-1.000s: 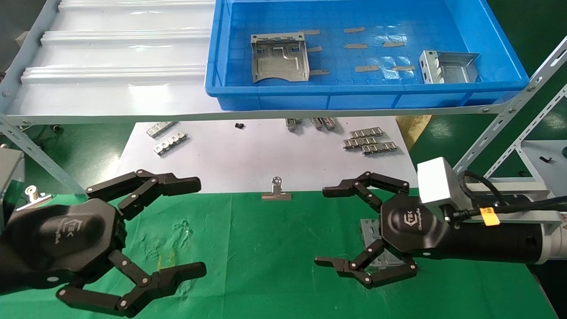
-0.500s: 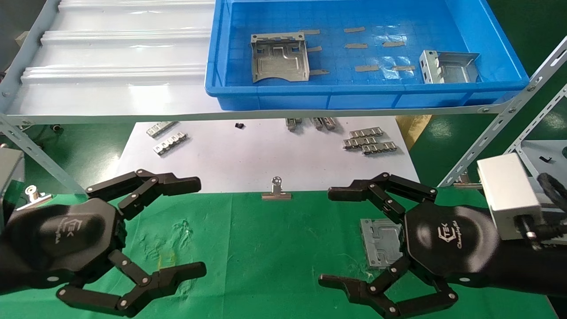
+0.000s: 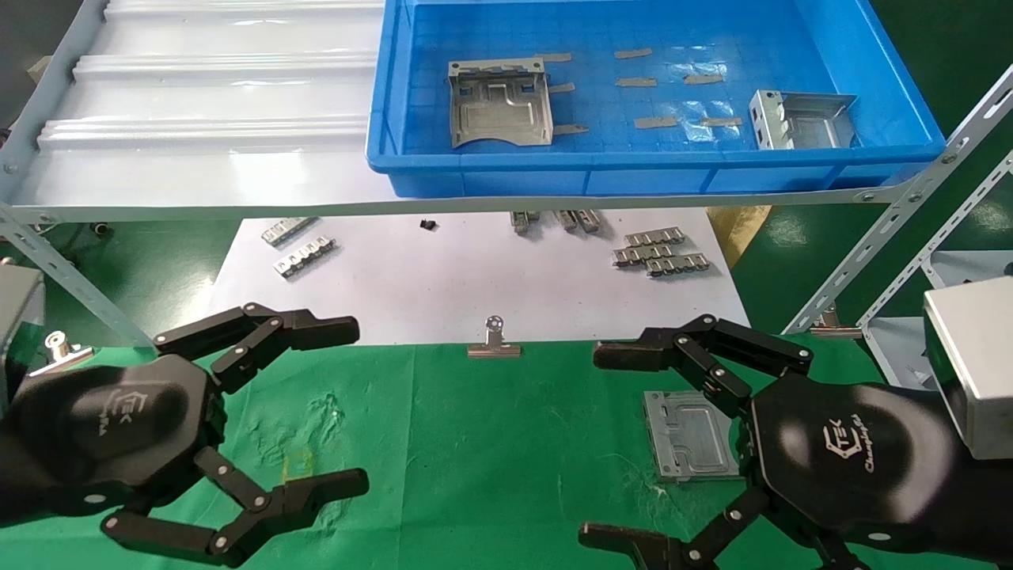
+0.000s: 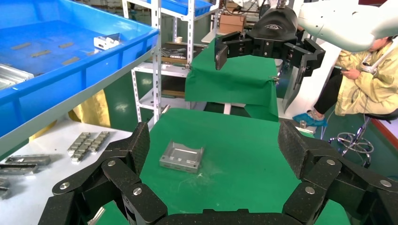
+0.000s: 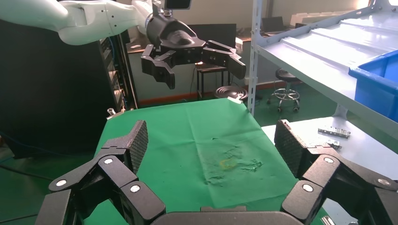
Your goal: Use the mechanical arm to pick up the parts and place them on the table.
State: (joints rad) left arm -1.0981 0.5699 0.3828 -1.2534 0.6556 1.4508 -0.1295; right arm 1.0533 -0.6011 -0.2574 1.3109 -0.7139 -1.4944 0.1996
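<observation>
One shiny grey part [image 3: 690, 434] lies flat on the green table [image 3: 491, 459]; it also shows in the left wrist view [image 4: 182, 156]. My right gripper [image 3: 605, 447] is open and empty, with its palm just to the right of that part and its fingers spread beside it without touching. Two more parts lie in the blue bin [image 3: 902, 87], one at its left [image 3: 498, 103] and one at its right [image 3: 801, 119]. My left gripper [image 3: 352, 404] is open and empty, parked over the cloth at the left.
A white sheet [image 3: 475, 277] behind the cloth carries several small ridged metal strips [image 3: 657, 253]. A binder clip [image 3: 494, 342] sits at the cloth's far edge. The bin rests on a raised shelf [image 3: 198, 119] with slanted metal struts [image 3: 894, 229] at the right.
My right gripper has drawn back to the right and toward the near edge, staying open. The part it was over now lies uncovered on the cloth. The left arm has not moved.
</observation>
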